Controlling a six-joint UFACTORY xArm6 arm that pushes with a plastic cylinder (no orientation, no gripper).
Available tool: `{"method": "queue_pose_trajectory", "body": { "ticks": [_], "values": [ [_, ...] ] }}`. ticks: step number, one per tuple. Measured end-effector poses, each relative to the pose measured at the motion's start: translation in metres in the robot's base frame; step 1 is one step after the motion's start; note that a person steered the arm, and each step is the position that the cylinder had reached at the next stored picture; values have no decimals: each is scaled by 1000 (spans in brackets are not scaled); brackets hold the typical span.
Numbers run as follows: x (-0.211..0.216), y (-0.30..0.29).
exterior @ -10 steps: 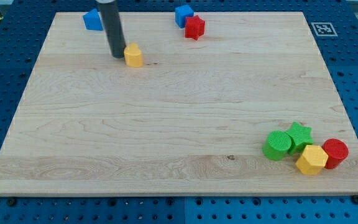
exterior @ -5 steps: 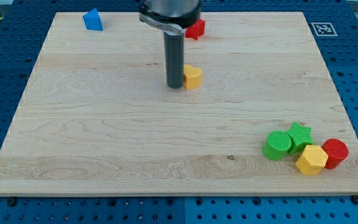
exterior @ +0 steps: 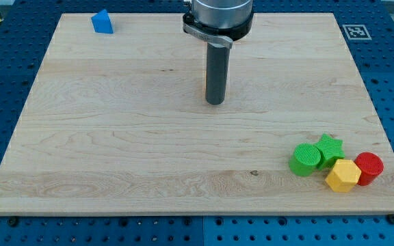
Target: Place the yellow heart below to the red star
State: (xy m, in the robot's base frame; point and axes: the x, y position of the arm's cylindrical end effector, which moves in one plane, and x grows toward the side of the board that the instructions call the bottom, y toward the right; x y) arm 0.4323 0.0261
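At the near right corner of the counter (exterior: 115,178), a green cylinder (exterior: 306,159), a green star (exterior: 330,148), a yellow hexagon (exterior: 343,175) and a red cylinder (exterior: 369,168) are sitting bunched together, well apart from the work. My tip (exterior: 215,102) is resting mid-counter; there is no gripper, so nothing is being held. The yellow heart (exterior: 207,83) is showing only as a thin sliver at the rod's left edge, just behind it, so I cannot tell whether they are touching. The red star is hiding behind the arm's head. Far left, a blue block (exterior: 102,22) is standing alone.
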Motion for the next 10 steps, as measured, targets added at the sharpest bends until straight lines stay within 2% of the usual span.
{"method": "queue_pose_trajectory", "body": {
  "ticks": [1,5,6,7,8,10],
  "values": [
    [-3,0],
    [-111,52],
    [-117,66],
    [-84,100],
    [-60,98],
    [-66,37]
  ]
}}
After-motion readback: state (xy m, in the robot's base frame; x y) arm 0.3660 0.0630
